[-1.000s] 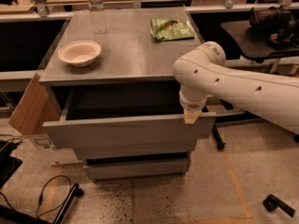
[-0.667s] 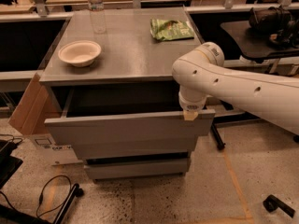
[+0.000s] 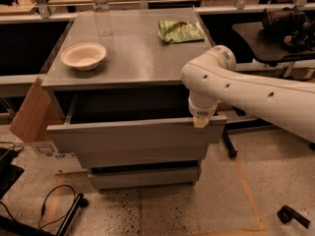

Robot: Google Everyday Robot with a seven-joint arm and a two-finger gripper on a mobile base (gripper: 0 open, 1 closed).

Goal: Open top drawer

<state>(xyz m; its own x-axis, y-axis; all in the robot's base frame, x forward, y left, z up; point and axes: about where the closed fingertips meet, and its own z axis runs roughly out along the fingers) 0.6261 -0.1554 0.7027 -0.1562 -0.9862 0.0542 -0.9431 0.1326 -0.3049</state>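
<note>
One bowl point(image 3: 83, 56), one bottle point(image 3: 102, 11), one bag point(image 3: 180, 31), the gripper point(image 3: 201, 122) at top drawer point(image 3: 128, 136).

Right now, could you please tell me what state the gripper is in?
The gripper sits at the upper edge of the pulled-out top drawer, near its right end; whether it is open or closed cannot be told.
</note>
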